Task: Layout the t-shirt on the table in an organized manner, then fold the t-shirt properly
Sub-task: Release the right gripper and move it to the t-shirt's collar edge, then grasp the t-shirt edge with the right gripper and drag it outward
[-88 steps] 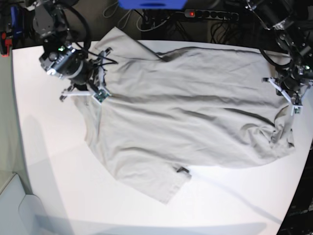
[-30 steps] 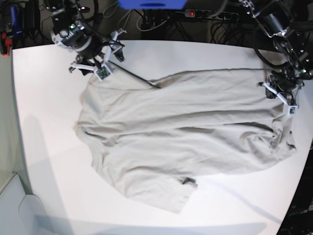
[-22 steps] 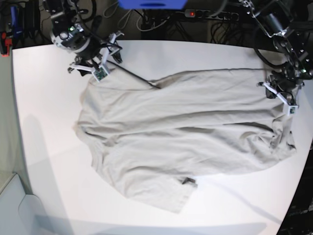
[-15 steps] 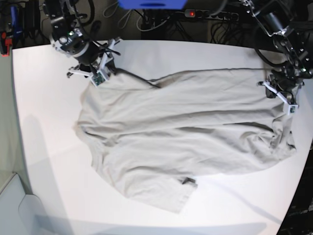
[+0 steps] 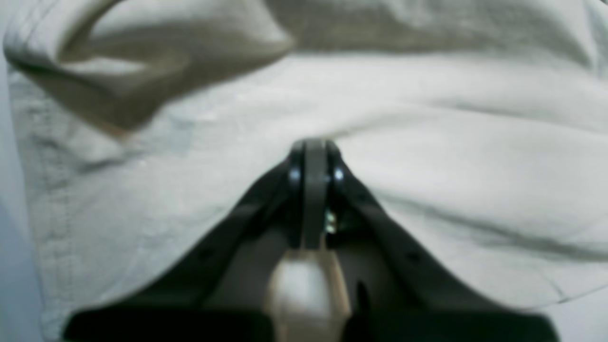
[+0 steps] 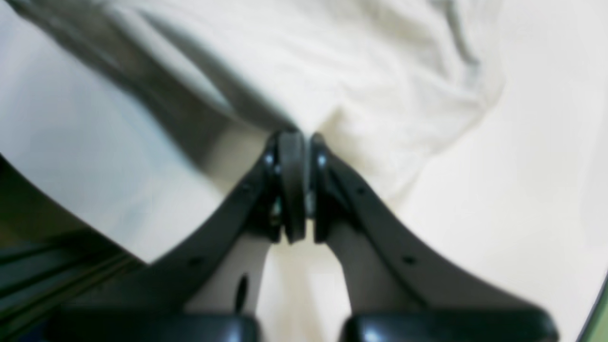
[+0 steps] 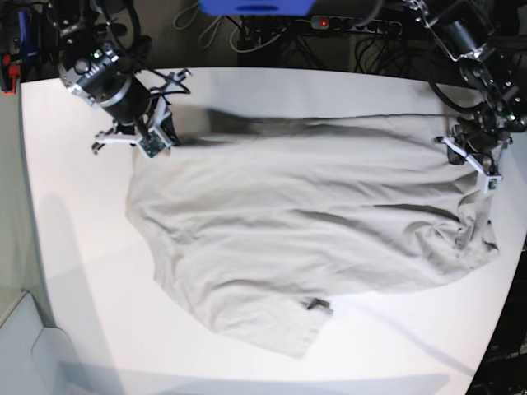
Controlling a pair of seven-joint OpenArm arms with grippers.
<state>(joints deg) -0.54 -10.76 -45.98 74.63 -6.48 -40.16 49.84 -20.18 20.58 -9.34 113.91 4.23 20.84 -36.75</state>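
T-shirt (image 7: 313, 222) lay spread on the worktop (image 7: 74, 247) between both pincers. Left pincer (image 5: 311, 147) and right pincer (image 6: 294, 137) each clenched cloth; the gripped edges were hidden, both wrist views blurred.

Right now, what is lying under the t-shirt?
Under the t-shirt only the white table can be seen, bare around its edges. Whatever lies beneath the spread cloth is covered, so nothing more can be told.

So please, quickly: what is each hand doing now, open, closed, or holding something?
Left hand: closed, gripping the t-shirt at its edge.
Right hand: closed, pinching the t-shirt's edge above the table.
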